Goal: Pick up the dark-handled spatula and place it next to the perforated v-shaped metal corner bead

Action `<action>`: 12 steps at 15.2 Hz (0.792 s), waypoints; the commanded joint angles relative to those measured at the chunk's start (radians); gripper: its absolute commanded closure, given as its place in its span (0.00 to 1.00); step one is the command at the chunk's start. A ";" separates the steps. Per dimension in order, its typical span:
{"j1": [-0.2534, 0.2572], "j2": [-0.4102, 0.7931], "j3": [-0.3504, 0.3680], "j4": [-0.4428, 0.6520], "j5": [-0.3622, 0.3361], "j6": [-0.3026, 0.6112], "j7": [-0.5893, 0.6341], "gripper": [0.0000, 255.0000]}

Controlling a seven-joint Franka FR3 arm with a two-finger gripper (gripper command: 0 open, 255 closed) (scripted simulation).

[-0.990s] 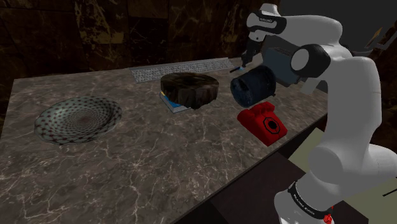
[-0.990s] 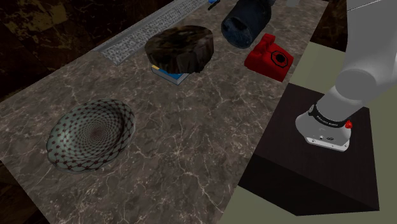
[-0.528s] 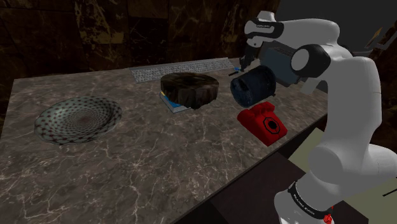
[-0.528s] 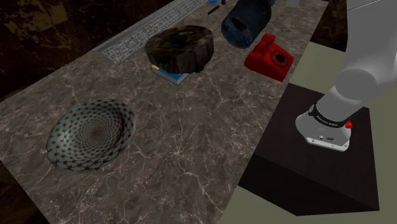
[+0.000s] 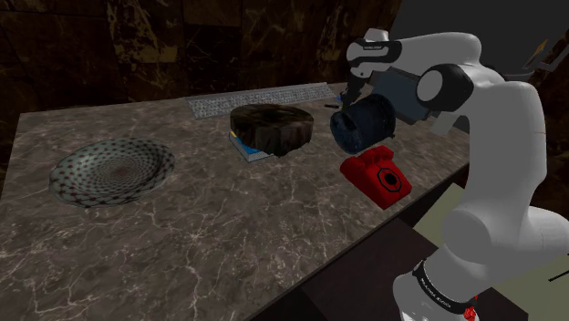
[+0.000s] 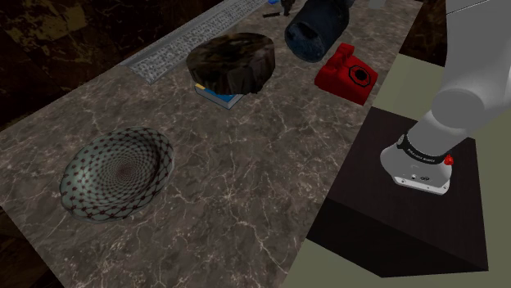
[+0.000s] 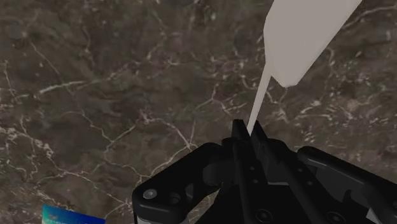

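My gripper is shut on the spatula, whose pale blade sticks out beyond the fingertips on a thin neck, above the marbled countertop. In the shoulder view the gripper hangs just off the right end of the perforated metal corner bead, a long grey strip along the table's back edge. A small blue and dark piece of the spatula shows beside the gripper at the second exterior view's top edge, close to the bead.
A dark round block on a blue book lies in front of the bead. A dark blue cylinder lies right beside the gripper, a red telephone nearer the stand. A patterned bowl rests far left.
The hand has shifted down and toward the shoulder view's left, carrying the spatula closer to the corner bead's right end. Everything on the table stays put.
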 commanded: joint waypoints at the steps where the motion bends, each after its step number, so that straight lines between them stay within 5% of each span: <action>1: 0.000 0.007 0.000 -0.017 0.000 0.025 -0.001 1.00; 12: 0.000 0.020 0.000 -0.053 0.000 0.073 -0.002 1.00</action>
